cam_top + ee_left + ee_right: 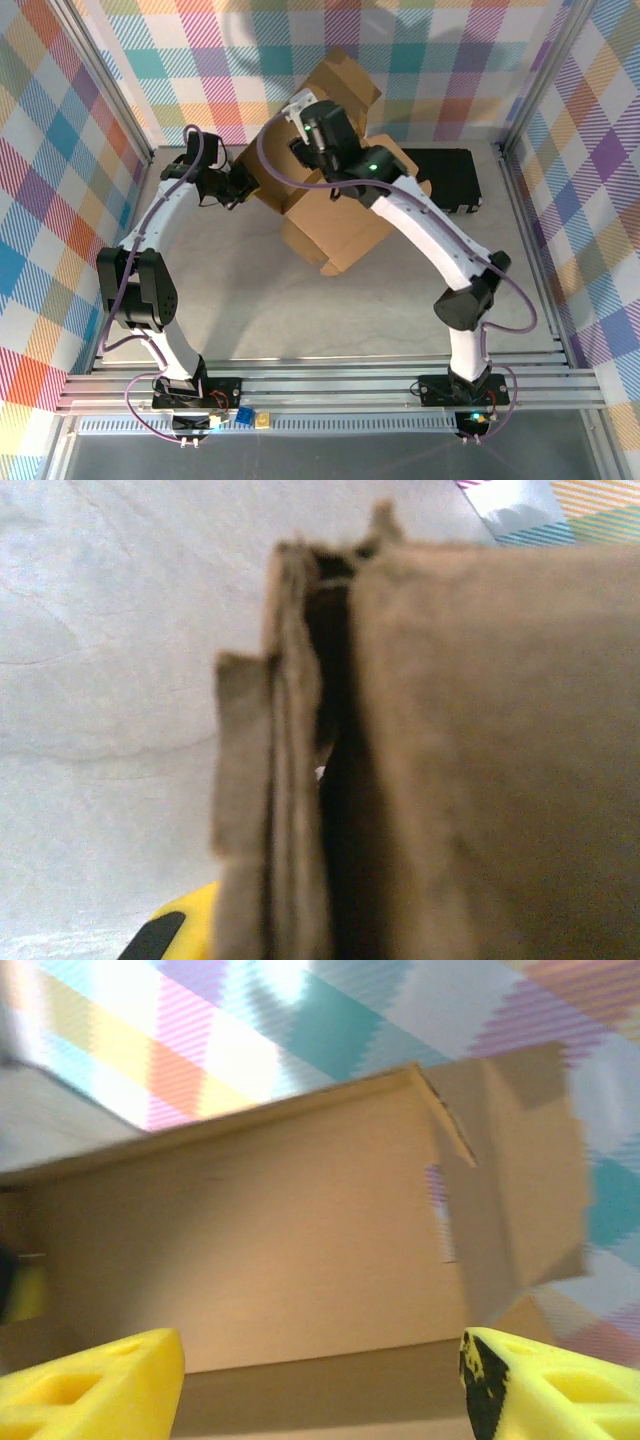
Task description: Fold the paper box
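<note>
Brown corrugated cardboard paper box [340, 235] judged half-folded, flaps untucked. Its wall is clamped by left gripper [240, 187]; right gripper [320, 1365] released

matt brown corrugated cardboard for the paper box [345, 240], dry and fibrous, frayed soft at the cut edges. pale grey table [300, 310], matt, faintly creased like a sheet. smooth yellow plastic on the right gripper [322, 1380] fingers, slight sheen. brushed metal rails [330, 385] at the near edge. black case [455, 178], dull finish.
</note>
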### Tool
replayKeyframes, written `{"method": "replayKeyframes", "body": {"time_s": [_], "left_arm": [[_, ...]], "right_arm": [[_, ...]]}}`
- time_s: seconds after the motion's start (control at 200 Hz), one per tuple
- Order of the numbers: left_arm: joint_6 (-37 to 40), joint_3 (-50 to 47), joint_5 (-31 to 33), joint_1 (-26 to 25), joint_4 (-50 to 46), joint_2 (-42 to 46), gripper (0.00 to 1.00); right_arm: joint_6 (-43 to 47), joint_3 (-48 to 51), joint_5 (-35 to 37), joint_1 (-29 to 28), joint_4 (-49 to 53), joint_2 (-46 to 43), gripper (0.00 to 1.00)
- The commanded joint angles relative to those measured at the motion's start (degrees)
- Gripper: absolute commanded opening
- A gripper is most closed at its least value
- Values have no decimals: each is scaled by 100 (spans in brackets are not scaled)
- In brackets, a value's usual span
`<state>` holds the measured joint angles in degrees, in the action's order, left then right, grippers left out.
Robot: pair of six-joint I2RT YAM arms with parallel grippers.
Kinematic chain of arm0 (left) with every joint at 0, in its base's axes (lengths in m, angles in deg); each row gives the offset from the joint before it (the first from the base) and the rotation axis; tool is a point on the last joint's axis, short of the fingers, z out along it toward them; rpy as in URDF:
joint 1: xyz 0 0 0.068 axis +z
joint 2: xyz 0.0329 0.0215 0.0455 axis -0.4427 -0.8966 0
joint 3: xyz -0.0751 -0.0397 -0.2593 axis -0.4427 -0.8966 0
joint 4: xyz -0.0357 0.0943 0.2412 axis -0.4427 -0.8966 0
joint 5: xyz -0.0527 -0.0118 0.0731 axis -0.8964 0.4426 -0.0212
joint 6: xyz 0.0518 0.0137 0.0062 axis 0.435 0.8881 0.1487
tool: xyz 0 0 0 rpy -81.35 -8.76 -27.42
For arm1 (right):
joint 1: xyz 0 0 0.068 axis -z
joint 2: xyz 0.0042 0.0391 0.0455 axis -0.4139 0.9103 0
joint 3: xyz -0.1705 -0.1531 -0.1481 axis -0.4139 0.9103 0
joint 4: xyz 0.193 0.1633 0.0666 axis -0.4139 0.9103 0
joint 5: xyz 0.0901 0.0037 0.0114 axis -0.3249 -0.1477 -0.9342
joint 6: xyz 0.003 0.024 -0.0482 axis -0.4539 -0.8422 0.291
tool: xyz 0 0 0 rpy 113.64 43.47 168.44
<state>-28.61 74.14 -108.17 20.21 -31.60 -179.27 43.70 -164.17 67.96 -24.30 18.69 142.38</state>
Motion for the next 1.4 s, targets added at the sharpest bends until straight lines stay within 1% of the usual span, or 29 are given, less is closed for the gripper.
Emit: {"method": "replayKeyframes", "body": {"time_s": [0.0,0.06,0.105,0.19,0.31,0.345,0.36,0.41,0.485,0.59,0.66,0.735,0.815,0.89,0.95,1.065,1.175,1.395], "left_arm": [[-30,-40,-585,42,795,-81,0],[18,-56,-691,44,934,-136,0],[39,-84,-780,42,1031,-190,0],[27,-185,-1011,44,1338,-259,0],[-13,-344,-1255,39,1694,-359,0],[-19,-402,-1309,42,1719,-386,0],[-26,-431,-1328,44,1917,-392,0],[-75,-541,-1421,44,2133,-408,0],[-132,-719,-1531,44,2418,-385,0],[-28,-873,-1739,44,2548,-335,0],[107,-976,-1867,44,2563,-279,0],[262,-1053,-2024,53,2543,-253,0],[385,-1132,-2095,53,2496,-251,0],[442,-1172,-2143,53,2484,-282,0],[460,-1173,-2132,48,2492,-304,0],[457,-1118,-2116,53,2519,-350,0],[436,-988,-2135,53,2482,-430,0],[457,-807,-2089,53,2318,-559,0]], "right_arm": [[-934,-284,-2230,-7,680,-950,76],[-1101,-97,-3065,103,513,-1285,79],[-1302,135,-3768,318,262,-1550,79],[-1887,693,-4611,849,-386,-1969,79],[-2752,619,-4896,1775,-658,-2114,75],[-2953,505,-4891,2027,-640,-2077,74],[-3041,423,-4894,2122,-610,-2039,73],[-3308,176,-4924,2513,-457,-1886,71],[-3481,-136,-4937,2945,-218,-1601,68],[-3640,-667,-5117,3500,60,-1107,64],[-3871,-841,-5433,3934,-8,-806,62],[-4400,-933,-6077,4443,-325,-491,58],[-4762,-1167,-6710,4787,-555,-73,53],[-5047,-1731,-7324,4950,-430,519,46],[-5131,-2113,-7720,4964,-204,948,44],[-5265,-2114,-8296,4895,-32,1405,39],[-5108,-2102,-8611,4746,55,1588,39],[-5376,-2108,-9311,4388,-299,1636,37]]}}
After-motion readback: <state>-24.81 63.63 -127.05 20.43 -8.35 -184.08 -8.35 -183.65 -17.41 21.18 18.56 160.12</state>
